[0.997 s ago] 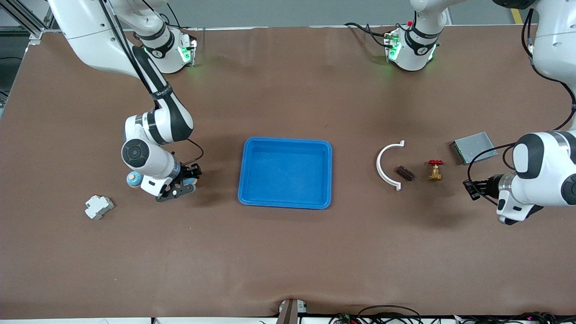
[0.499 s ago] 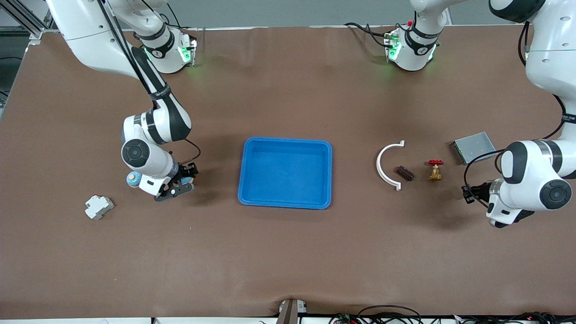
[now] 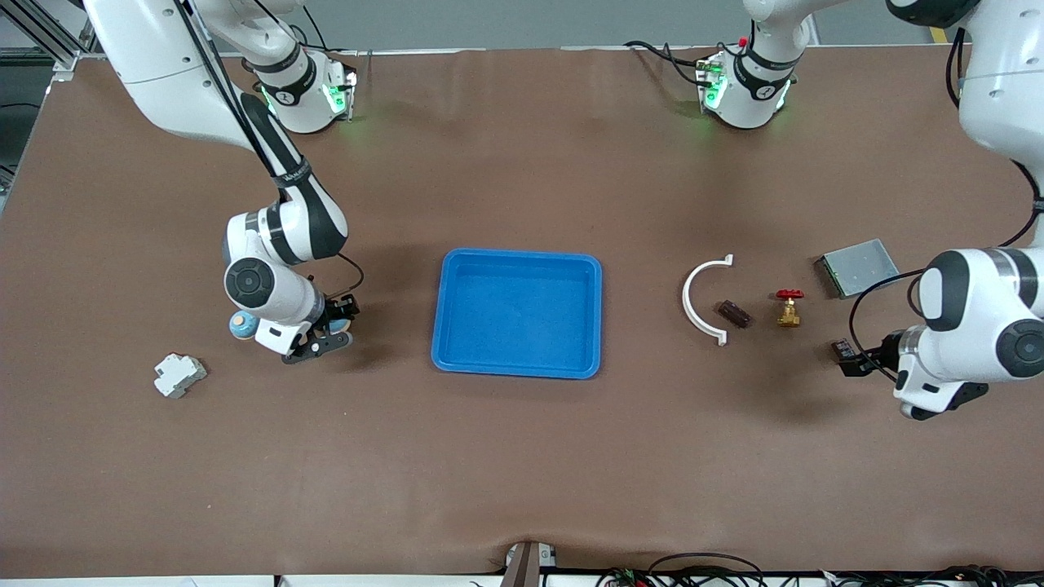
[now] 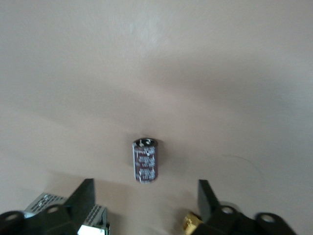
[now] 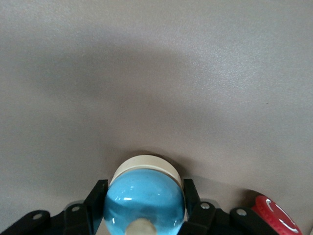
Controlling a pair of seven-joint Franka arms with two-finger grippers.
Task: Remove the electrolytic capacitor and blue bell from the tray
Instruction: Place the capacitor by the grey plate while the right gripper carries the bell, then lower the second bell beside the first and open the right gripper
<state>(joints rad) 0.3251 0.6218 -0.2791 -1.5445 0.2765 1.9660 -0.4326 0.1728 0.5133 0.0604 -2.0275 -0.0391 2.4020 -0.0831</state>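
Both task items are off my tray [image 3: 517, 368], bare table all round it. Left gripper [image 4: 145, 205] spread over the dark capacitor [image 4: 145, 160]; right gripper [image 5: 144, 196] pinches the glossy blue bell [image 5: 144, 198].

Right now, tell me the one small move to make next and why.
Probably open the right gripper: it holds the blue bell low over the table, clear of the tray. The electrolytic capacitor already lies on the table below the open left gripper, so only the bell remains to set down.
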